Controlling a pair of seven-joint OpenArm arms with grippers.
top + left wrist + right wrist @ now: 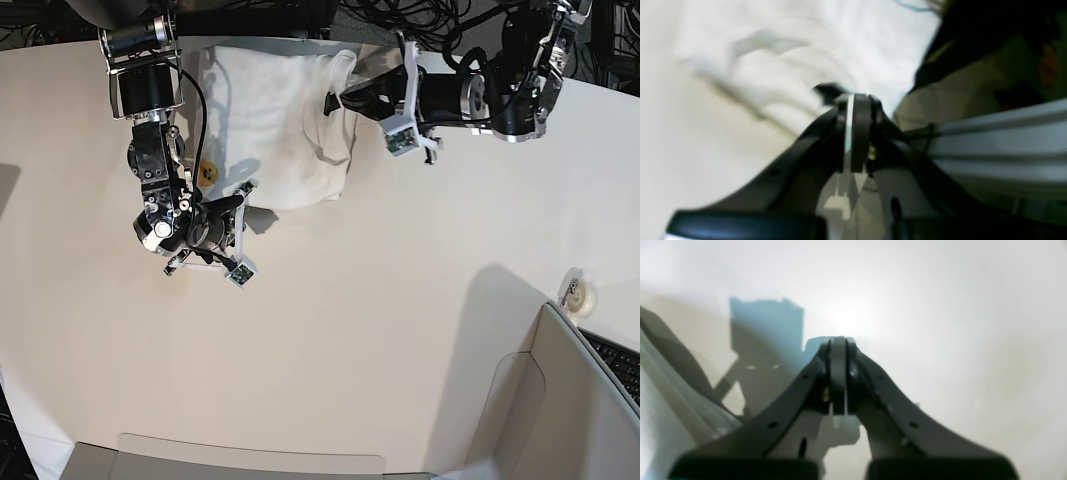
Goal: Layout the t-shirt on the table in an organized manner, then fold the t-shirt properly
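Note:
The white t-shirt [270,120] lies bunched at the far edge of the table [350,330], with wrinkles along its right side. My left gripper [332,100] reaches in from the right to that wrinkled edge. In the left wrist view the left gripper [850,100] is shut with a thin white strip of the t-shirt [790,66] pinched between its pads, and a small black tag [826,91] shows just beyond the tips. My right gripper [240,200] sits at the shirt's near left corner. Close up, the right gripper [838,340] is shut with nothing visible in it, over the bare table [940,323].
A grey panel [540,400] and a keyboard [615,360] stand at the near right, with a small round object [580,293] beside them. Cables [420,20] run along the far edge. A metal rail [1000,140] lies past the table edge.

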